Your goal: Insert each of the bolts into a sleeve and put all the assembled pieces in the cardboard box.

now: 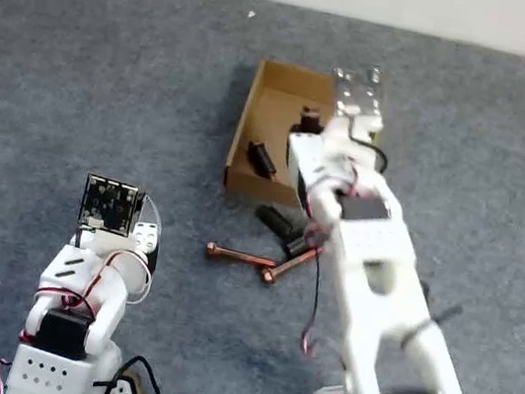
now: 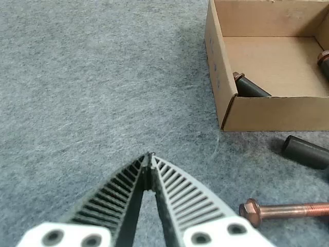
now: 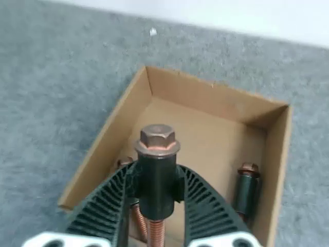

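Right gripper: we find the right gripper clamped on a held piece, a black sleeve with a copper bolt through it. The hexagonal head stands up above the fingers and the shank hangs below them.
Where it is held: upright above the open cardboard box, over the box floor.
Right arm: in the high view the right arm stretches from the lower right of the frame up to the box at upper centre.
Box contents: we count two assembled pieces lying inside. The first boxed piece is near the box's lower left corner. The second boxed piece lies by the box's right wall, hidden under the arm in the high view.
Loose bolts: two copper bolts lie on the grey carpet just below the box, at the centre of the high view. The level bolt lies flat across, and the slanted bolt angles up to the right, close beside it.
Loose sleeve: an empty sleeve rests between the box and the bolts. A dark shape just beside it, at the arm's edge, is too unclear for us to name.
Left gripper: the left gripper has its fingers pressed together with nothing between them, above bare carpet and well apart from the box.
Left arm: the left arm sits at the lower left of the high view.
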